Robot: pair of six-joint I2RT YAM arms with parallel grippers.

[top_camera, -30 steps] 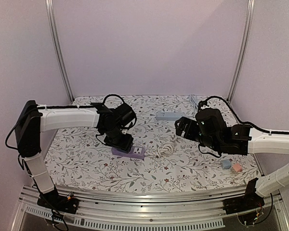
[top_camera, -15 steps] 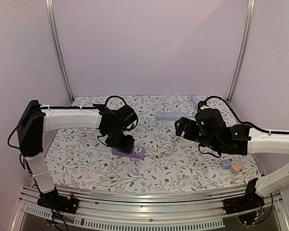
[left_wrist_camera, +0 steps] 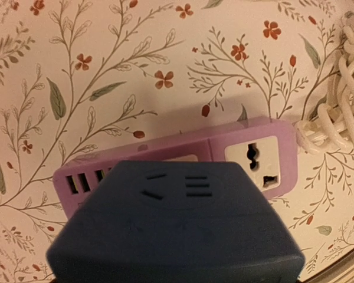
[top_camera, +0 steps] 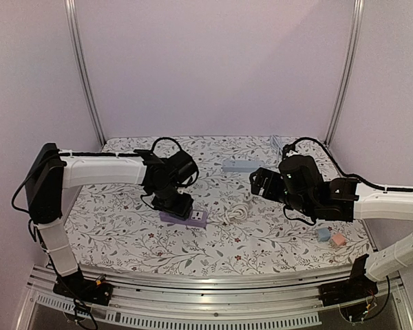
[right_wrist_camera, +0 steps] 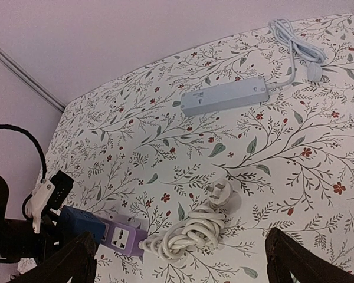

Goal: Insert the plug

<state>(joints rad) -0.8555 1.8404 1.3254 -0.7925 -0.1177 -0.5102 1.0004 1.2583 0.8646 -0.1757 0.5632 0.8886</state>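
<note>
1. Top external: the left gripper (top_camera: pixel 175 205) stands over the 9 o'clock end of the purple power strip (top_camera: pixel 193 218). The strip's long axis runs 9 to 3 o'clock, with its white cable (top_camera: pixel 237 212) coiled at the 3 o'clock end. The right gripper (top_camera: pixel 256 181) hangs at 2 o'clock of the coil, jaws spread wide on nothing.
2. Left wrist: the blue plug (left_wrist_camera: pixel 177 236) fills the 6 o'clock half, clamped in the left gripper, though the fingers themselves are out of shot. Its broad face is toward the camera and its pins are unseen. The dark bars on it are socket slots. The strip runs 8 to 2 o'clock, socket face up.
3. Right wrist: the plug sits over the strip's 9 o'clock end, a spot hard to make out from above. The grey power strip (right_wrist_camera: pixel 224 97) lies at 12 o'clock, its label too small to read.
</note>
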